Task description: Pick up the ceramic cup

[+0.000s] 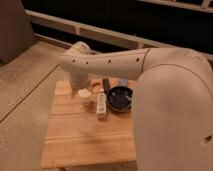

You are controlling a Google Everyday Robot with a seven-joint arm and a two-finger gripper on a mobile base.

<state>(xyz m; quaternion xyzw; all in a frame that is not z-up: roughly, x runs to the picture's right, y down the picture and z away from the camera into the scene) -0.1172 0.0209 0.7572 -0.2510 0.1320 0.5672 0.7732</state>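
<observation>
The ceramic cup [85, 95] is a small cream-white cup standing near the far left of the wooden table [75, 135]. My white arm reaches in from the right, and its wrist bends down over the table's far left corner. My gripper [81, 88] hangs at the end of the wrist, above and behind the cup. I cannot tell whether it touches the cup.
A long white remote-like bar [102, 105] lies right of the cup. A wide dark bowl [120, 98] stands right of the bar. A small dark object [106, 84] sits behind them. My bulky arm [170, 100] hides the table's right side. A railing [100, 32] runs behind.
</observation>
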